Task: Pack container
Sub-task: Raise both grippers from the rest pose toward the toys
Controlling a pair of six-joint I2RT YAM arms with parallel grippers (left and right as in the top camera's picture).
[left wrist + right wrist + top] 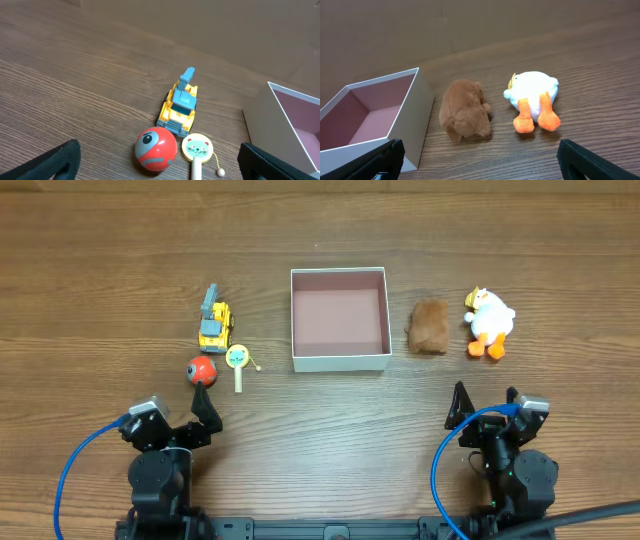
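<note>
Container (pixel 338 315): open-top white box with a pink floor, standing on the table (pixel 100 260) ahead of both hands and between them; nothing lies inside it.
Left hand (pixel 178 408): fingers spread wide and holding nothing, well above the table near its near edge.
Right hand (pixel 485 402): likewise spread wide and empty, about level with the left one.
Ahead of the left hand: red ball (pixel 201 369) just beyond its inner fingertip; cat-face rattle (pixel 239 360) just beside the ball, on the container side; yellow excavator (pixel 214 323) just past both, its blue boom pointing away.
Ahead of the right hand: brown plush (pixel 429 327) just beside the container's wall, apart from it; white duck (pixel 488 323) with orange feet near the plush on its outer side, feet towards the hand.
Step in hand: the opening one, by my reading. All five toys are outside the box and neither hand is committed to any.
Next move calls for: a reach forward and down onto one toy. The ball is nearest to the left hand, but it is round and may roll from a slanted pinch, so the fingers should straddle it squarely. The plush toys look soft and forgiving for the right hand.
Then: a lift high enough to pass the thin wall, and a release over the pink floor.
</note>
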